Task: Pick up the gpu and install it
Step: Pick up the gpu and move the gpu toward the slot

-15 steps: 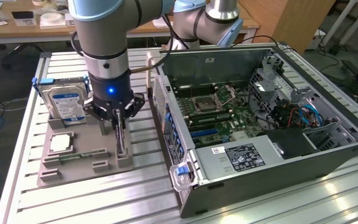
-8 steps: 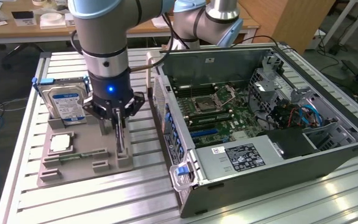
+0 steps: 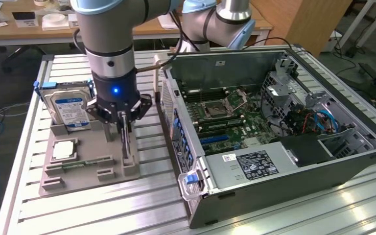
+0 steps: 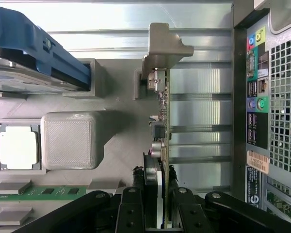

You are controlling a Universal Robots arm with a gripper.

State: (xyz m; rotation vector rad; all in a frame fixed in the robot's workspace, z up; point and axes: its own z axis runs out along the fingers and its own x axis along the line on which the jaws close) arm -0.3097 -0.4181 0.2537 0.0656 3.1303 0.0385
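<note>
At the near edge, the slatted aluminium bench [image 3: 77, 210] lies bare in front of the grey fixture tray [image 3: 83, 183], with plenty of room on that side. In the tray's front slots a green memory stick [image 3: 77, 163] stands on its long edge, and just behind it a square processor [image 3: 64, 149] sits in its pocket.

Next comes the gpu [image 3: 127, 149], standing on its long edge at the tray's side towards the exterior view's right, its lower end in a slotted block. The hand [image 3: 124, 128] comes straight down over it, drawn narrow and clamped on the card's upper edge. A narrow strip of bench separates the tray from the open computer case [image 3: 344, 161], so there is little room on that side.

The wrist view gives what I cannot see from outside. The card [image 4: 164, 126] runs edge-on between the black fingers [image 4: 151, 189], one pad on each face. Its far end, where silver metal shows, meets a grey post [image 4: 165, 46]. Bare slats lie between the card and the case's rear ports [image 4: 254, 97]. A ribbed grey block [image 4: 68, 141] stands clear on the card's other side.

Behind the hand, a hard drive [image 3: 70, 111] stands upright in a blue-edged holder. Farthest off is a wooden desk [image 3: 18, 30].
</note>
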